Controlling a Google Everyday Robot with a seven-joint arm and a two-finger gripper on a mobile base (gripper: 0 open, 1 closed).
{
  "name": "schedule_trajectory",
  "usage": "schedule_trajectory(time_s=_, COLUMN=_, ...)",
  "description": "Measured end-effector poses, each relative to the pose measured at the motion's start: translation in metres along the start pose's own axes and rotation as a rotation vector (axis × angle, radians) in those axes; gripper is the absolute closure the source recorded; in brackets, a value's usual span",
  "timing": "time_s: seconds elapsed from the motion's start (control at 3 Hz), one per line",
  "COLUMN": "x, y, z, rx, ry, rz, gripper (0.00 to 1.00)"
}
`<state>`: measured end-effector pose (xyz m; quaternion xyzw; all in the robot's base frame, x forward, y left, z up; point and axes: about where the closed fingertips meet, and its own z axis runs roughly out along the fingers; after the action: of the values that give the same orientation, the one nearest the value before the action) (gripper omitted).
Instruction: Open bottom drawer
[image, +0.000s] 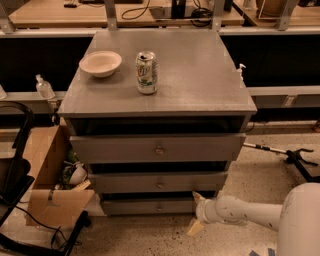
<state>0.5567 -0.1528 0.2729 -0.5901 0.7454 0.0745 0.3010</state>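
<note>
The bottom drawer (145, 206) is the lowest, slimmest grey front of the three-drawer cabinet (200, 80), with a small round knob (159, 206) at its centre. Its front sits set back under the middle drawer (130, 182). My gripper (194, 213) reaches in from the lower right on a white arm (250, 212), just above the floor. It sits at the right end of the bottom drawer's front, well right of the knob. Its two pale fingers are spread, one pointing up (197, 197) and one down (193, 228), with nothing between them.
A cream bowl (100, 63) and a drink can (146, 72) stand on the cabinet top. An open cardboard box (47, 175) with clutter sits on the floor at left, beside a black frame (15, 175). A black stand (295, 157) lies on the floor at right.
</note>
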Motion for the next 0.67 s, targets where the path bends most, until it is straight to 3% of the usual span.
schedule_trajectory(time_s=0.33, x=0.012, y=0.014, z=0.011, rx=-0.047, ry=0.023, rz=0.009, gripper=0.19)
schedule_trajectory(time_s=0.67, x=0.022, y=0.025, z=0.019, rx=-0.086, ry=0.026, rz=0.018, gripper=0.47)
